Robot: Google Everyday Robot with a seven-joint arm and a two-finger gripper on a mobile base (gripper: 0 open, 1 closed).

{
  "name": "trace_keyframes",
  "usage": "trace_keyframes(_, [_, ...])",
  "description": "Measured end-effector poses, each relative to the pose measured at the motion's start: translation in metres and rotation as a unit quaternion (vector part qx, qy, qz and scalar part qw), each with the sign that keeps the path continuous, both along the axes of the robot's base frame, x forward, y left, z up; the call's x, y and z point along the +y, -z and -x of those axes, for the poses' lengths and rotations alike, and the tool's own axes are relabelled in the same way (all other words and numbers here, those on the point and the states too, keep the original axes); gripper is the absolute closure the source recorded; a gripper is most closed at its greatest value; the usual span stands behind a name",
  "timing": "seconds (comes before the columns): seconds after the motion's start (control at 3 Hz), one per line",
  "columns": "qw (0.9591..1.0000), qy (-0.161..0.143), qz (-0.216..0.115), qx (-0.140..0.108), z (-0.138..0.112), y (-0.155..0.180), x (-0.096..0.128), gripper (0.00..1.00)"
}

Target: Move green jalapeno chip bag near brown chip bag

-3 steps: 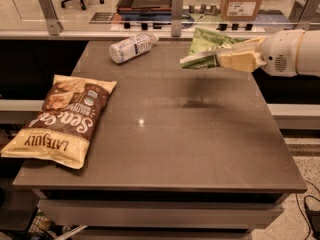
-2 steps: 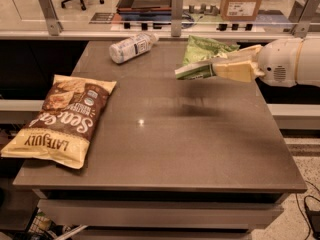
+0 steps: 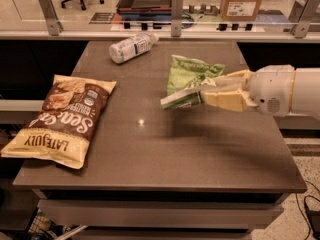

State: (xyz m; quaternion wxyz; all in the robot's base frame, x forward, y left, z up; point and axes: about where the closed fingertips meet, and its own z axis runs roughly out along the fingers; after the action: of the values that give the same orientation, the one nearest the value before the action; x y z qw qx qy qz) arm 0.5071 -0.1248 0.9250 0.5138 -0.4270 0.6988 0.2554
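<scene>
1. The pincer [image 3: 202,97], reaching from the right, clamps the green jalapeno chip bag [image 3: 189,76], holding it above the bench [image 3: 200,159], likely so it travels without dragging.
2. The brown chip bag [image 3: 65,119] lies flat far left, well apart.

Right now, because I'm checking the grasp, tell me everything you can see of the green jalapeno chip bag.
The green jalapeno chip bag is a small, light-green, crinkly, foil-like pouch with pale lettering and a whitish edge at its lower left. It is tilted and lifted off the table, with its shadow falling on the surface below. The gripper, reaching in from the picture's right, is closed on the bag's right side. Nothing else touches it.
</scene>
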Motion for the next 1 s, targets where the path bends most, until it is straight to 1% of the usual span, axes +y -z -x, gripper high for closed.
trace_keyframes(0.33, [0.9996,-0.029,-0.002,-0.005,0.025,0.007,0.022,1.0])
trace_keyframes(0.67, [0.998,-0.063,0.01,-0.001,0.041,0.01,0.049,1.0])
trace_keyframes(1.0, [0.9965,-0.082,0.018,-0.001,0.053,0.009,0.074,1.0])
